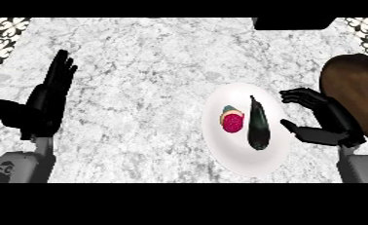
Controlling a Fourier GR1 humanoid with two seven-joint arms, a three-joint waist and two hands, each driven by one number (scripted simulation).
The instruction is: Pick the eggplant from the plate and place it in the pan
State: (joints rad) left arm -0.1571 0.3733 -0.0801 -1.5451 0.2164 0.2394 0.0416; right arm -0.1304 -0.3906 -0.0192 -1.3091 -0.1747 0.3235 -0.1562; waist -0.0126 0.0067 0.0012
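Showing one long dark eggplant [256,124] lying on one round white plate [244,161] beside one pink-faced food piece [231,120]. Spreading one black right hand [338,131] wide by the plate's right rim, near one brown pan [348,80]; resting one black left hand [45,103] open at far left.

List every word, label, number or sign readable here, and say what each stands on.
No text can be read.
One small mark on the left forearm, cut off by the view's edge: too blurred to read.
The plate, eggplant, pan and counter bear no writing.
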